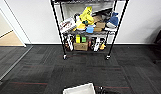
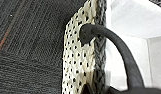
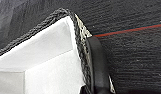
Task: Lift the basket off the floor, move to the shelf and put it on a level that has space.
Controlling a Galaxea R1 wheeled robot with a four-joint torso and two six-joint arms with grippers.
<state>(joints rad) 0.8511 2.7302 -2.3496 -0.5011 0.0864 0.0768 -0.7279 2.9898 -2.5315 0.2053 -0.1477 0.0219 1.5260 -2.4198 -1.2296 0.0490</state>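
The basket (image 1: 79, 89) shows at the near edge of the head view as a rectangle of white lining, over the dark grey carpet floor (image 1: 91, 67). In the left wrist view its tan-and-dark woven side (image 2: 78, 62) is close up, and a dark loop handle (image 2: 121, 47) runs taut down to my left gripper (image 2: 136, 90). In the right wrist view the other handle (image 3: 97, 62) lies along the braided rim (image 3: 78, 37) and ends at my right gripper (image 3: 98, 90). The shelf (image 1: 56, 25), a black wire rack, stands straight ahead against the wall. Its top level (image 1: 83, 1) is at the picture's upper edge.
The rack's lower tiers hold toys, boxes and a brown cardboard box (image 1: 81, 46); its casters (image 1: 64, 57) rest on the carpet. A doorway to light wooden flooring (image 1: 8, 40) opens at the left, and a dark chair (image 1: 159, 42) stands at the right. Open carpet lies between me and the rack.
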